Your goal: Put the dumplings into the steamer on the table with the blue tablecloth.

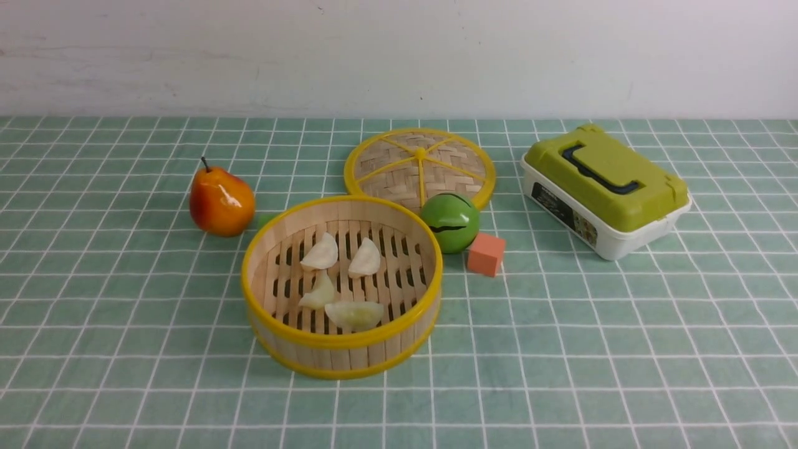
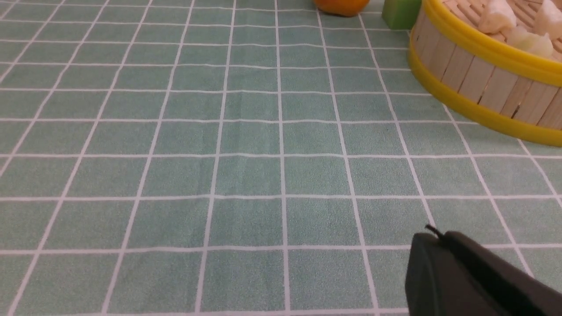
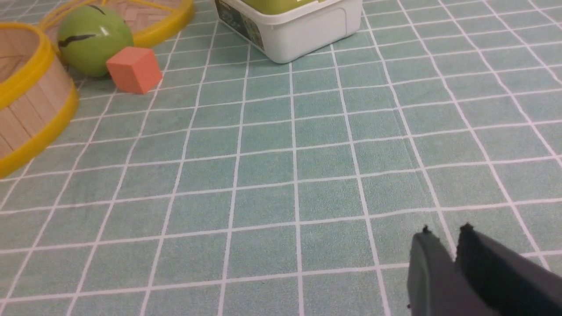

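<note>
The round bamboo steamer with yellow rims stands mid-table on the blue tablecloth. Several pale dumplings lie on its slatted bottom, one greenish dumpling nearest the front wall. Neither arm shows in the front view. In the left wrist view my left gripper is shut and empty above bare cloth, well short of the steamer, whose dumplings peek over the rim. My right gripper has its tips slightly apart with nothing between them, over bare cloth far from the steamer.
A pear sits left of the steamer with a small green block beside it. Behind lie the woven lid, a green ball and an orange cube. A white box with a green lid stands at the right.
</note>
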